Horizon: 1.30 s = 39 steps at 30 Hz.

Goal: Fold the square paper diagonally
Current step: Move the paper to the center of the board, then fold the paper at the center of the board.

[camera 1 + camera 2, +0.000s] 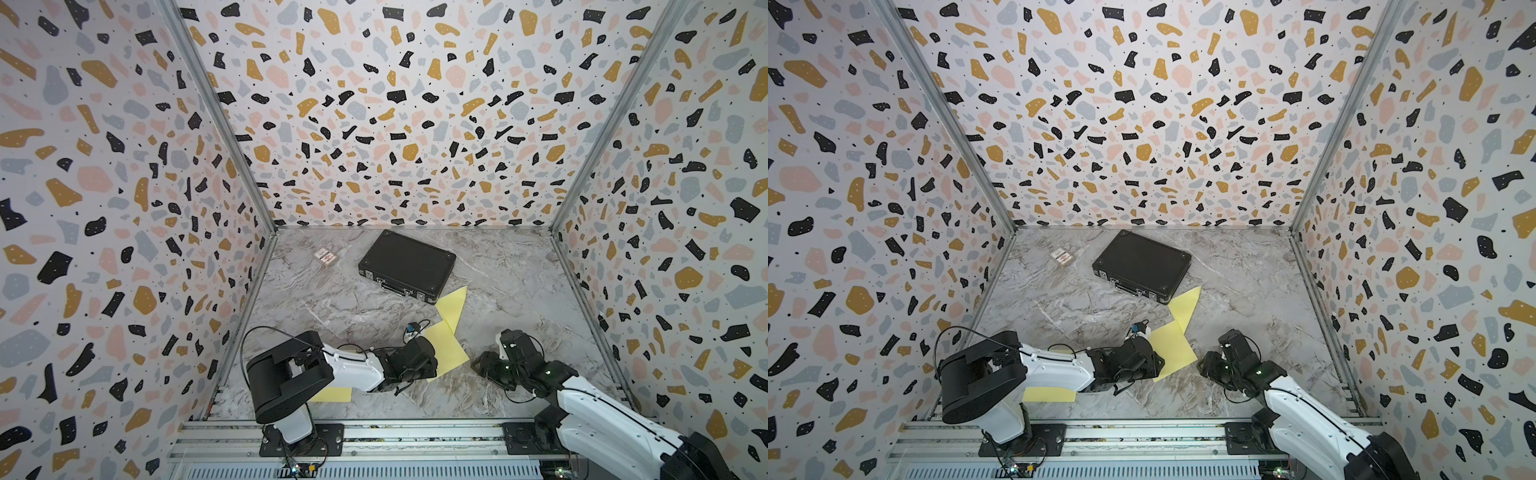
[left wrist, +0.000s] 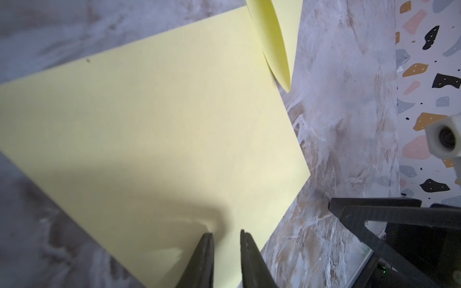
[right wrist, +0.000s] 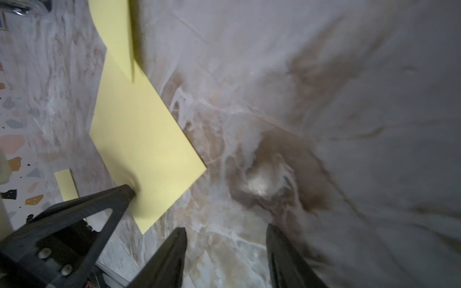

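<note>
The square paper (image 1: 448, 353) (image 1: 1174, 349) is pale yellow and lies flat on the marble table, seen large in the left wrist view (image 2: 162, 124) and in the right wrist view (image 3: 139, 139). My left gripper (image 2: 227, 233) stands on its near corner with the jaws a narrow gap apart; the paper puckers slightly at one fingertip (image 3: 126, 193). In both top views that corner shows just below the left gripper. My right gripper (image 3: 225, 230) (image 1: 478, 365) is open over bare table just beside the paper's right corner, holding nothing.
A second yellow paper (image 1: 453, 305) (image 1: 1185, 305), folded and partly lifted, overlaps the square's far corner. Behind it lies a black case (image 1: 407, 264) (image 1: 1142, 266), and a small card box (image 1: 325, 257) sits at the back left. Another yellow sheet (image 1: 332, 394) lies under the left arm.
</note>
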{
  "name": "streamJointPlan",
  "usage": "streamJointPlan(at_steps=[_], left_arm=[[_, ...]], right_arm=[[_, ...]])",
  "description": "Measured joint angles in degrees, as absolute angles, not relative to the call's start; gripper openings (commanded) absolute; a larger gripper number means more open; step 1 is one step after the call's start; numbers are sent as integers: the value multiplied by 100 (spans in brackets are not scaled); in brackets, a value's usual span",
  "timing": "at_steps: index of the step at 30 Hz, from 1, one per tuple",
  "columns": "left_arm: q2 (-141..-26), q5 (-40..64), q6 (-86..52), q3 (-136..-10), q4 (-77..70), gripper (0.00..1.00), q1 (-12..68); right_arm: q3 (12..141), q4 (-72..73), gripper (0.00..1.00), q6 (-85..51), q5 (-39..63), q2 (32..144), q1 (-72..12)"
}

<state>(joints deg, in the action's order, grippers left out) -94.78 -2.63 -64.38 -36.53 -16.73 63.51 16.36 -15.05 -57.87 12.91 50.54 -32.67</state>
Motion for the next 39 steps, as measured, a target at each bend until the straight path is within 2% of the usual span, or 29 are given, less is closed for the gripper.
streamJointPlan(at_steps=[25, 39], left_arm=[[-9402, -395, -6696, -3376, -2023, 24, 6595], [-9214, -436, -6825, -3092, -2200, 23, 6628]], right_arm=[[1695, 1579, 56, -6302, 1328, 7024, -3579], [1511, 2884, 57, -6661, 1894, 7216, -3664]])
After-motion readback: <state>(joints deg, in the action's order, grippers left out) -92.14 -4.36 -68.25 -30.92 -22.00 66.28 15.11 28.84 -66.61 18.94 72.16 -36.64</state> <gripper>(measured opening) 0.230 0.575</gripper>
